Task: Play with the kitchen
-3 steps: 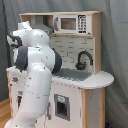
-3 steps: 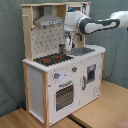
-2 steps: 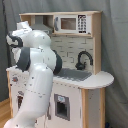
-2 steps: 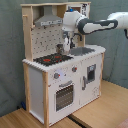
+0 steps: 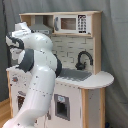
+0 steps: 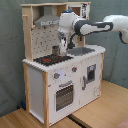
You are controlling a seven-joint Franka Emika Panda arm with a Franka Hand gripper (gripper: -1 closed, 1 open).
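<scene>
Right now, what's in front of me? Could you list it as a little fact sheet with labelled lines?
Toy: tall white and light-wood toy kitchen
Cooktop: black-red stovetop, small dark pot at its back
Sink: black faucet
Shelf: white microwave
Robot: white arm, gripper above the counter beside the pot
Fingers: cannot tell

The kitchen (image 6: 60, 85) stands upright, white and light wood; oven door shut; black faucet over sink.

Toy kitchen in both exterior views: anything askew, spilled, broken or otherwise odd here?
Nothing stands out. The toy kitchen stands upright, its oven door looks shut and the stovetop shows no spill. The faucet sits upright behind the sink. The gripper hangs above the counter near a small dark cup-like item.
</scene>
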